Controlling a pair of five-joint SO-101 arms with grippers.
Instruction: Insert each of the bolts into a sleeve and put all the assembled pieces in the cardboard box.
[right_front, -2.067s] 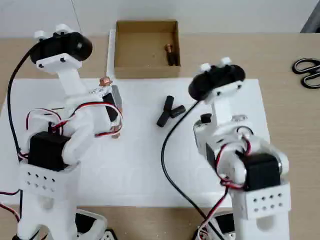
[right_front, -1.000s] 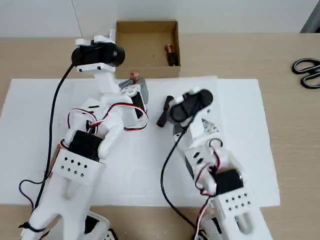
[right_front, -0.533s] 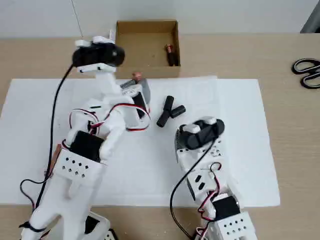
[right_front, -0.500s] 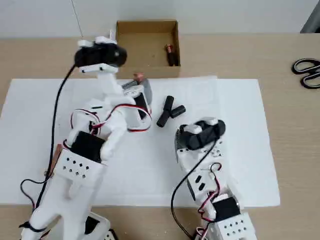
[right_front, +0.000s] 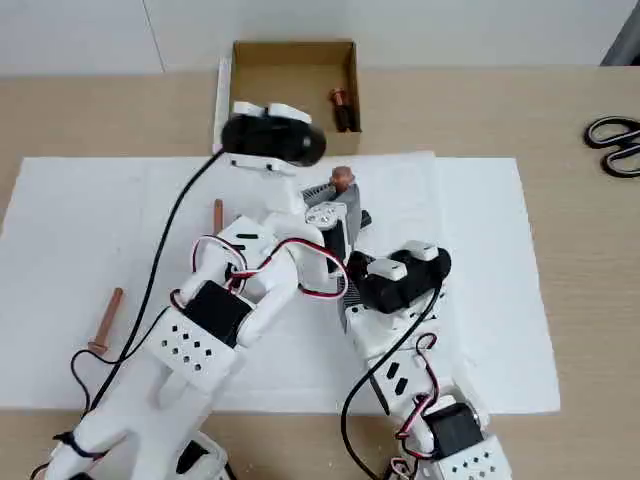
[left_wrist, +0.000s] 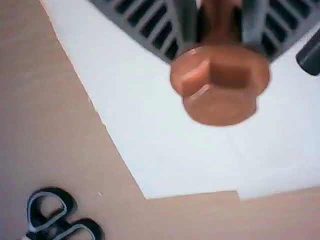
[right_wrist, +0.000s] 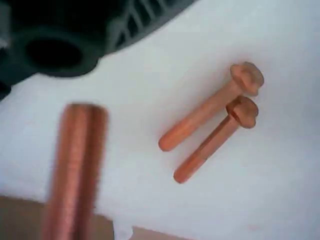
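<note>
While three loose bolts (right_front: 105, 322) lie at the left of the white paper (right_front: 480, 260), the left gripper (right_front: 341, 190) pinches a copper bolt (left_wrist: 220, 82) (head toward its own camera) near the paper's middle. Just beside it, the right gripper (right_wrist: 75, 35) is clamped on a black sleeve (right_wrist: 50, 52). Scissors (right_front: 615, 145) lie far right.

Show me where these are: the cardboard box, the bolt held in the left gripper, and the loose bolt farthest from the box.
cardboard box (right_front: 285, 95), high view, bare floor.
held bolt (left_wrist: 220, 84), left wrist view, its head.
loose bolt (right_front: 107, 320), high view, middle of its shank.
</note>
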